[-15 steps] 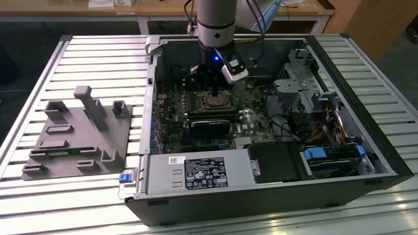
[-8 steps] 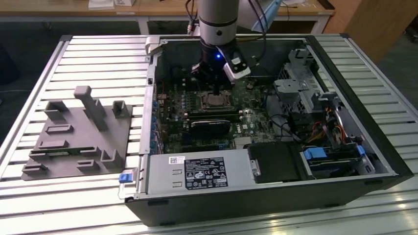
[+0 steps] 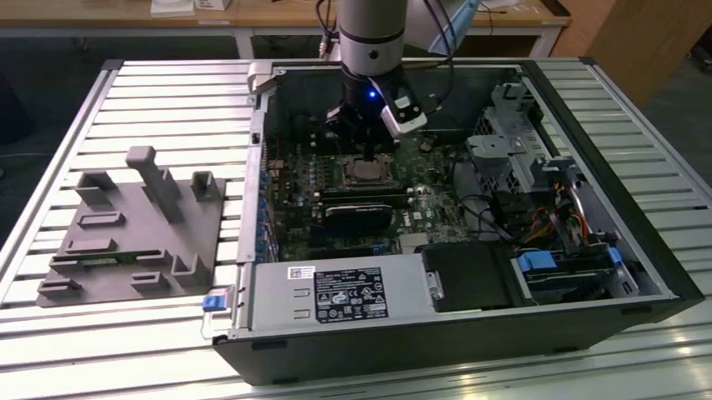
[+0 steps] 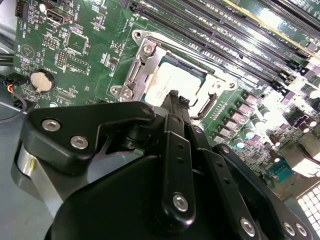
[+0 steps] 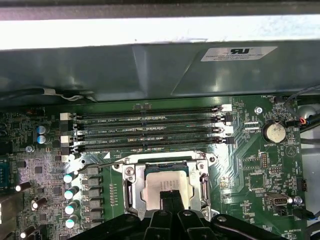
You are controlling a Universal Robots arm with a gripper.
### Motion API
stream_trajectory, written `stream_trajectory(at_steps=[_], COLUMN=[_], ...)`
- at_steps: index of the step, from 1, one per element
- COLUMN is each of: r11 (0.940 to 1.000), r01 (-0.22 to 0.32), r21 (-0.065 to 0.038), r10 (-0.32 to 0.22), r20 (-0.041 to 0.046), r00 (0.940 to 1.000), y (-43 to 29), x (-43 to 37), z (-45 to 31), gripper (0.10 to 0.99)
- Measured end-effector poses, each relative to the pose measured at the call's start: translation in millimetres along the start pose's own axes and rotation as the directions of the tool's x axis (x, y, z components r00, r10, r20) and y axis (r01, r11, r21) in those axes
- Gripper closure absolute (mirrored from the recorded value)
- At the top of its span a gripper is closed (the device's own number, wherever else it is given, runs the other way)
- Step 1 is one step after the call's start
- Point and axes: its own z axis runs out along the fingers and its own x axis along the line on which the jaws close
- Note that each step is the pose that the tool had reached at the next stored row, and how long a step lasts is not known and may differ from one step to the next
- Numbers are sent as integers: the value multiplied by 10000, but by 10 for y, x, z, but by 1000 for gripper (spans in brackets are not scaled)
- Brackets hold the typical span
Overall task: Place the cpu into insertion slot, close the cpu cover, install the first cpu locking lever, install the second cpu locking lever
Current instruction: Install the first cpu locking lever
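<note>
First wrist view, read plainly: finds the pincer closed, tips together with nothing seen between, just above the cpu, which sits in the slot mid-board under a seemingly lowered cover. Could scrape the chip's top or bend the wire lever if driven down off-line. Leaves little room toward the memory slots and capacitors; more toward the board's edge by the coin battery.
</note>
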Motion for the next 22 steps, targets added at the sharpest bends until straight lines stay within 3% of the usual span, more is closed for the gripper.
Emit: stream_trajectory(at_steps=[10,22], r11=[10000,10000], r01=[0,-19], r21=[0,-1], r10=[0,19], r20=[0,14], r00=[10000,10000], y=[-3,-33], x=[31,392], z=[-3,-26], gripper=[980,980])
